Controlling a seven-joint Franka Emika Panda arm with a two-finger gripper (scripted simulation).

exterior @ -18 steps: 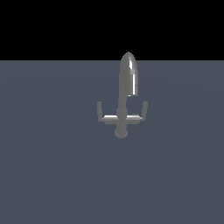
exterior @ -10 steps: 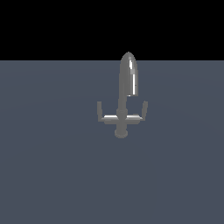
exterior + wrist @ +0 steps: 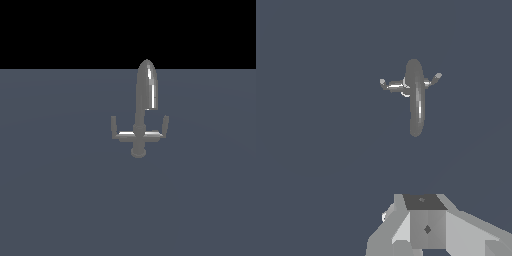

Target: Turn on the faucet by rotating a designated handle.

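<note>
The faucet (image 3: 142, 112) is a small shiny grey tap with a tall arched spout, standing on a flat grey-blue surface. Its handle (image 3: 161, 129), the lever on the exterior view's right, is a thin bar with an upturned tip; a mirrored lever (image 3: 119, 131) sits on the other side. The wrist view shows the faucet (image 3: 416, 97) from above, with the handle (image 3: 433, 79) beside the spout. My gripper (image 3: 425, 202) shows only in the wrist view. Its fingers are pressed together, empty, and far from the faucet.
The grey-blue floor (image 3: 60, 200) stretches all around the faucet. A black background fills the top of the exterior view. No arm or other object shows in the exterior view.
</note>
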